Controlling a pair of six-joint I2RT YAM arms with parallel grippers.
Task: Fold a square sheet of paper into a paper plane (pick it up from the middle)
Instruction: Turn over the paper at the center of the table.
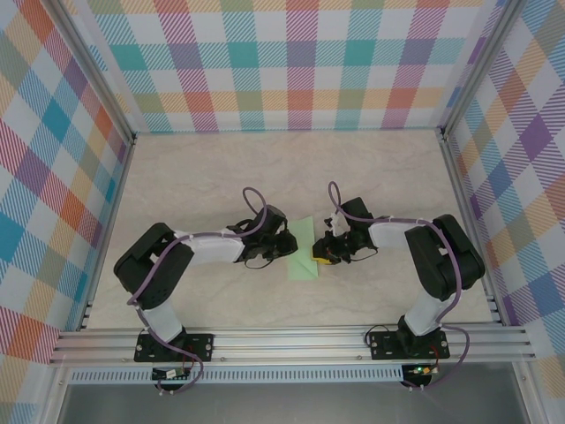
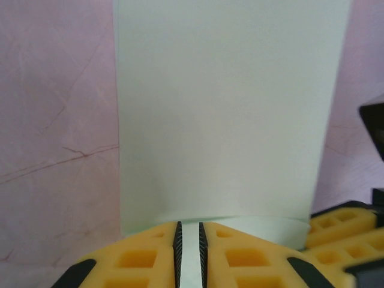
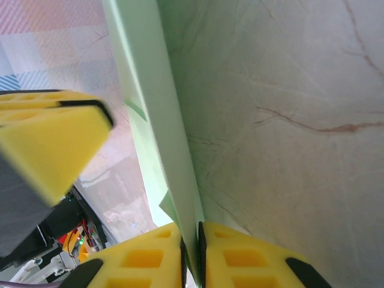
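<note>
The square sheet of paper (image 1: 305,251) sits in the centre of the top view as a narrow folded strip, not yet a pointed plane. The left gripper (image 2: 189,233) is over it, empty, and the right gripper (image 3: 191,235) pinches one edge of it, jaws almost together. I judge the folding is about midway: nose and wings are left.

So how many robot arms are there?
2. The left arm reaches in from the left side and the right arm from the right side, with the green paper between them.

A pale marbled tabletop (image 1: 265,168) sits inside pastel plaid walls (image 1: 300,62) and aluminium rails (image 1: 291,340).
</note>
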